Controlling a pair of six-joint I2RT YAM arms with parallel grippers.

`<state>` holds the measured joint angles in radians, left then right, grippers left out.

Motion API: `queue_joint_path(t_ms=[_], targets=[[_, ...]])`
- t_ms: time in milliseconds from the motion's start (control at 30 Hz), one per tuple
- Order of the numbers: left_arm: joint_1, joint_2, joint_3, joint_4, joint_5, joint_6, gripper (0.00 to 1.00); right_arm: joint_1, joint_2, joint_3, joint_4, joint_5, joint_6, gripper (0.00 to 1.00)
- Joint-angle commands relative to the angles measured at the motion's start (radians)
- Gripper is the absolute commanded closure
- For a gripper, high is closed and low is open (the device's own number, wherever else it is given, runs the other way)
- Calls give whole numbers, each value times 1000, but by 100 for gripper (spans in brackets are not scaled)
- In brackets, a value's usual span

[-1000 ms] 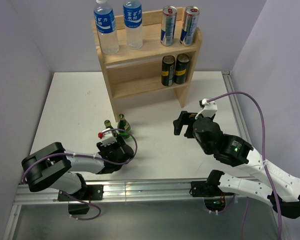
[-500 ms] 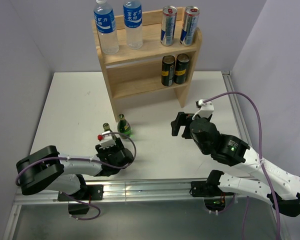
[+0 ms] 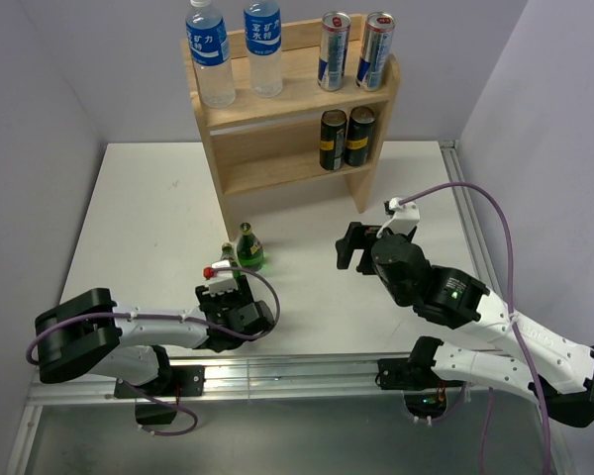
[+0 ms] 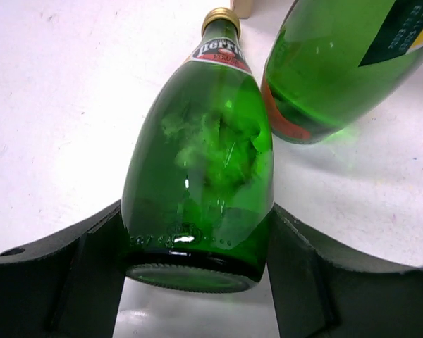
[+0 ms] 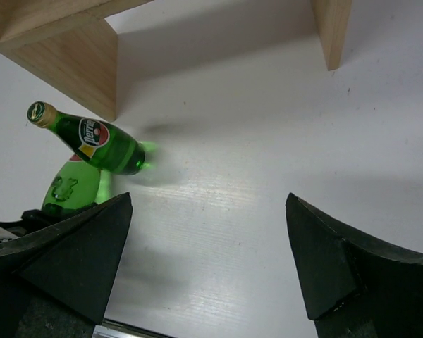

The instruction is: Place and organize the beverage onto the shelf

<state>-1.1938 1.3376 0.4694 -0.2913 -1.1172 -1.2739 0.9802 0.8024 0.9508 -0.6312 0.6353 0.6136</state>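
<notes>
One bottle [image 4: 197, 176] between left jaws (snug)

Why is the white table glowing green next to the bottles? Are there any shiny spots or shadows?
Left wrist view: light through the free green bottle tints the table green beside it, and the gripped green bottle shows small white glints near its base. Right wrist view: the same green patch lies by the free bottle's base, and the shelf throws a soft grey shadow.
</notes>
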Motion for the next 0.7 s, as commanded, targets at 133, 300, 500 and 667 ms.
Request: queue_joint_path(t_ms=[133,300,500,667], targets=[[-26,-20,43,-117,-99,-171,100,12,-2,-9,41,35,15,4],[-43,-14,67,-190,-23,-240,99,12,0,-3,45,38,15,4],[-62,-12,89,-143,141,-182,73,11,-3,17,53,52,3,4],[-87,-25,97,-149,223,-176,62,12,-6,28,50,60,-2,4]])
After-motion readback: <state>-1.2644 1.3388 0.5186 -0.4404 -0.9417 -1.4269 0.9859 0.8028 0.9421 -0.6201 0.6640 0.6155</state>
